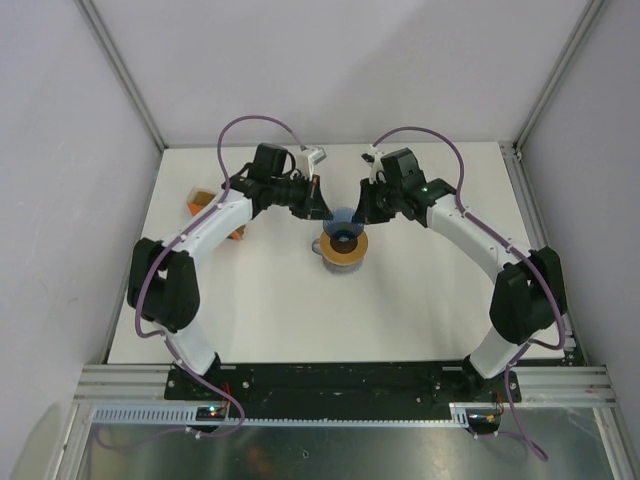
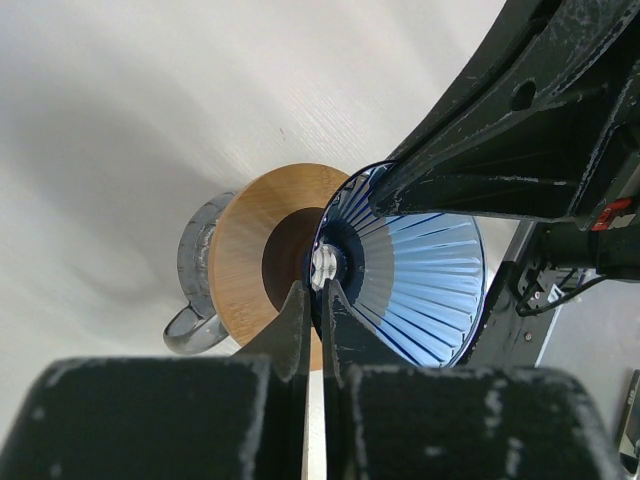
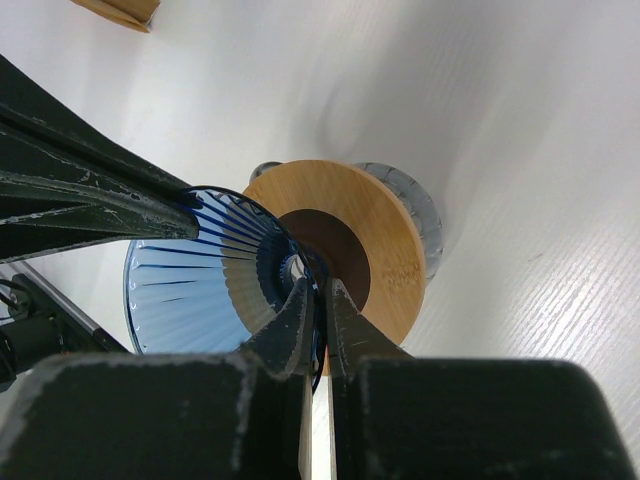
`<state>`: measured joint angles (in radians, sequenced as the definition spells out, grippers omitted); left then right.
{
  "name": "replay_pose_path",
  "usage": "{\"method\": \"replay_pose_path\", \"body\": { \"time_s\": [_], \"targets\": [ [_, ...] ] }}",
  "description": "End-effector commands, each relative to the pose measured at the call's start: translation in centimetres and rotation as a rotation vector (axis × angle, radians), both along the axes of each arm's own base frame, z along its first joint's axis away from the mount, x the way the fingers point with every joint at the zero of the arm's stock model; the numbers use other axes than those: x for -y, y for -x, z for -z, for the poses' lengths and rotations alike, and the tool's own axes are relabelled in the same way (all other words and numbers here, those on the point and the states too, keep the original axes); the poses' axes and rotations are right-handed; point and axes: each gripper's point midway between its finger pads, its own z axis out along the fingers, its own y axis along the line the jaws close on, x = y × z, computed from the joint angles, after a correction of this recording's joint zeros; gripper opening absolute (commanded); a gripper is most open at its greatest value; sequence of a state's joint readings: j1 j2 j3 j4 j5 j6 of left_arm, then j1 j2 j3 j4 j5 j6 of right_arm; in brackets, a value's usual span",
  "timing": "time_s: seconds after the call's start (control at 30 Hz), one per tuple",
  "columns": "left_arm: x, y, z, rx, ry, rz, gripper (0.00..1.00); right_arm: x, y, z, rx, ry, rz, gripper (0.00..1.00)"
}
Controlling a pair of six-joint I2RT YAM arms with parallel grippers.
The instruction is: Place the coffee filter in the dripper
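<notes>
The dripper, a translucent blue ribbed cone, hangs just above the wooden ring that lies on the grey mug. My left gripper is shut on the left side of its rim. In the left wrist view its fingertips pinch the edge of the dripper. My right gripper is shut on the opposite side of the rim. The right wrist view shows that gripper clamped on the dripper, with the ring behind. The coffee filter is out of view.
An orange box-like holder stands near the table's left edge, behind my left arm; its corner shows in the right wrist view. White walls and metal posts close in the table at the back and sides.
</notes>
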<state>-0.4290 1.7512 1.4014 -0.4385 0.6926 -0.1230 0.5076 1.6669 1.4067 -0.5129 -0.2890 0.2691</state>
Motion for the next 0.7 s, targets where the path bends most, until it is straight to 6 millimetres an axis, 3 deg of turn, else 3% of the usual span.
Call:
{"method": "replay_pose_path", "body": {
  "time_s": [0.0, 0.17, 0.3, 0.53, 0.67],
  "targets": [
    [-4.2, 6.9, 11.7, -0.320, -0.326, 0.052, 0.00, 2.7, 2.0, 7.1, -0.153, 0.183, 0.003, 0.00],
    [-4.0, 5.8, 10.8, -0.271, -0.324, 0.041, 0.00, 2.5, 1.8, 6.9, -0.143, 0.172, 0.006, 0.00],
    [-2.7, 3.6, 7.8, -0.196, -0.259, 0.041, 0.02, 2.3, 1.1, 6.0, -0.112, 0.137, 0.018, 0.00],
    [-1.4, -0.4, 1.0, -0.066, -0.129, 0.008, 0.41, 2.3, 0.6, 4.3, -0.065, 0.107, 0.028, 0.00],
    [-1.3, -1.3, -1.8, -0.004, -0.092, 0.002, 0.52, 2.0, 0.7, 3.2, -0.044, 0.090, 0.026, 0.00]
  ]
}}
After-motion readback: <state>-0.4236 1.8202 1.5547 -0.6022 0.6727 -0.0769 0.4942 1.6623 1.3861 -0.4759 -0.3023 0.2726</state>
